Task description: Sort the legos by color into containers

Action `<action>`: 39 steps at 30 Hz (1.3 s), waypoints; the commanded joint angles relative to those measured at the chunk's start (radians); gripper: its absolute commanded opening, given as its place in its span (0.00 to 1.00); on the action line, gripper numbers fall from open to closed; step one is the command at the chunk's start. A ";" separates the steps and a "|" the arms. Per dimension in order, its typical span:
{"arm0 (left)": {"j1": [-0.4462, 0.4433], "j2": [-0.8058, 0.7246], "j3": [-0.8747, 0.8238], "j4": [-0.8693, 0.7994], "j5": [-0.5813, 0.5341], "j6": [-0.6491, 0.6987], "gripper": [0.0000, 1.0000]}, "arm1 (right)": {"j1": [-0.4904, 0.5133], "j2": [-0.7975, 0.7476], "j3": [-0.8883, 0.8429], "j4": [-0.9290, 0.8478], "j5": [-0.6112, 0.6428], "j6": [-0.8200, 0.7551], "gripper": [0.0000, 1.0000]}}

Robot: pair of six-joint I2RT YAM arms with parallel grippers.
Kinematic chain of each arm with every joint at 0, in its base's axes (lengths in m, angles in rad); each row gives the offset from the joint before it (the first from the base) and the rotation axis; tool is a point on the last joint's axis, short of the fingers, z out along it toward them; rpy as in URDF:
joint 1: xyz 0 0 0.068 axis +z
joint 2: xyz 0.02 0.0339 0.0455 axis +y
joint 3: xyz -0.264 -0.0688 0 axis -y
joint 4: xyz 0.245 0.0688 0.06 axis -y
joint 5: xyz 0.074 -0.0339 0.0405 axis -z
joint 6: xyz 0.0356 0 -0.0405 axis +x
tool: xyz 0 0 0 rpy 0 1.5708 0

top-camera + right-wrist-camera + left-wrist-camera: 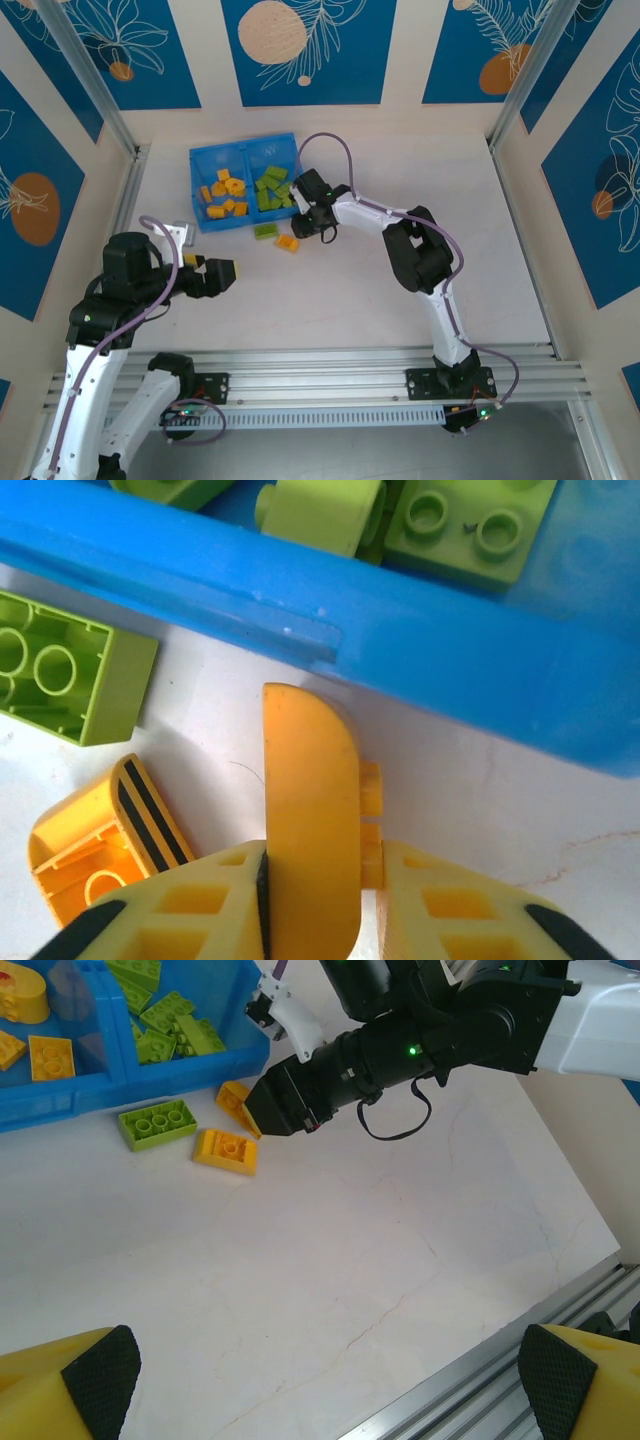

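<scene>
We have the right gripper (310,870) pinched tight on a small orange-yellow studded plastic brick (308,770). The brick stands on edge between the pads, just beside the near wall of the shallow translucent blue plastic tray (470,660). The left gripper (328,1380) hangs spread wide over the pale surface (330,1280), well apart from the bricks, holding nothing.

To do this step well, we judge the brick should rise straight up until it clears the wall. The compartment right behind that wall holds lime green bricks (455,520), so it is the wrong one. The orange pile (225,195) lies in the compartment to our left, so we would carry the brick across the divider and let go low. On the lift we should avoid nudging the loose lime green brick (157,1123) and the second orange brick (226,1150), which both lie close by.

The frame edge cuts off the pads' lower part, so we cannot tell how deep the bite is. We also cannot tell whether the held brick touches the surface. From above, the arm covers it.
</scene>
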 commanded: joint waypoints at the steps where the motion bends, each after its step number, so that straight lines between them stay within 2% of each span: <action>1: 0.009 -0.003 0.004 0.007 0.015 -0.008 1.00 | 0.013 -0.061 -0.044 -0.002 0.002 0.006 0.26; 6: 0.008 -0.015 0.044 0.003 -0.039 -0.018 1.00 | 0.060 -0.222 -0.078 -0.008 0.034 0.052 0.25; 10: 0.007 -0.033 0.097 -0.009 -0.203 -0.043 1.00 | 0.138 -0.291 -0.023 -0.022 0.067 0.161 0.24; 14: 0.009 -0.024 0.144 -0.059 -0.424 -0.106 1.00 | 0.218 -0.206 0.160 -0.068 0.124 0.325 0.24; 17: 0.009 -0.003 0.166 -0.104 -0.505 -0.157 1.00 | 0.256 -0.064 0.376 -0.102 0.226 0.378 0.24; 22: 0.009 0.020 0.174 -0.125 -0.469 -0.209 1.00 | 0.260 0.297 0.909 -0.231 0.292 0.385 0.24; 24: 0.008 0.017 0.167 -0.122 -0.448 -0.222 1.00 | 0.257 0.425 1.067 -0.195 0.290 0.355 0.24; 27: 0.008 0.016 0.159 -0.126 -0.428 -0.228 1.00 | 0.261 0.497 1.068 -0.012 0.268 0.261 0.24; 29: 0.009 0.016 0.152 -0.128 -0.410 -0.229 1.00 | 0.259 0.531 1.076 0.051 0.254 0.230 0.24; 35: 0.009 0.003 0.117 -0.121 -0.391 -0.241 1.00 | 0.248 0.555 1.101 0.069 0.238 0.218 0.25; 37: 0.008 0.004 0.108 -0.116 -0.385 -0.247 1.00 | 0.248 0.555 1.100 0.073 0.234 0.236 0.34; 39: 0.009 0.007 0.104 -0.114 -0.377 -0.252 1.00 | 0.254 0.549 1.108 0.077 0.228 0.249 0.50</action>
